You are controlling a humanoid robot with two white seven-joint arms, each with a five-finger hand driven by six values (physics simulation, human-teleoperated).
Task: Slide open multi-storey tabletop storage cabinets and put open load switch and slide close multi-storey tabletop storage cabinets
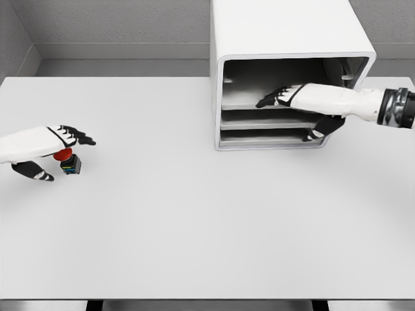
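table: point(194, 227) a plain white top fills most of the frame, from the bottom edge up to the grey wall at the back.
my left hand: point(45, 146) at the left edge, about mid-height, my arm comes in from the left. the fingers reach out flat toward the right with black tips, the thumb hangs lower at the lower left. the hand lies over the switch; i cannot tell whether the fingers actually grip it or only rest on it.
switch: point(68, 160) a small piece with a red round cap and a dark block under it showing coloured stripes. it sits on the table at the left of the frame, just under my left fingers, well apart from the cabinet.
my right hand: point(285, 98) my arm comes in from the right edge in the upper right of the frame. the fingers are stretched out and close together, pointing left, reaching inside the top level of the cabinet. the thumb drops lower, in front of the bottom shelves. it holds nothing.
cabinet: point(285, 32) a white box with rounded corners, upper middle-right of the frame, standing on the far part of the table. its front is open and shows grey shelves stacked inside.
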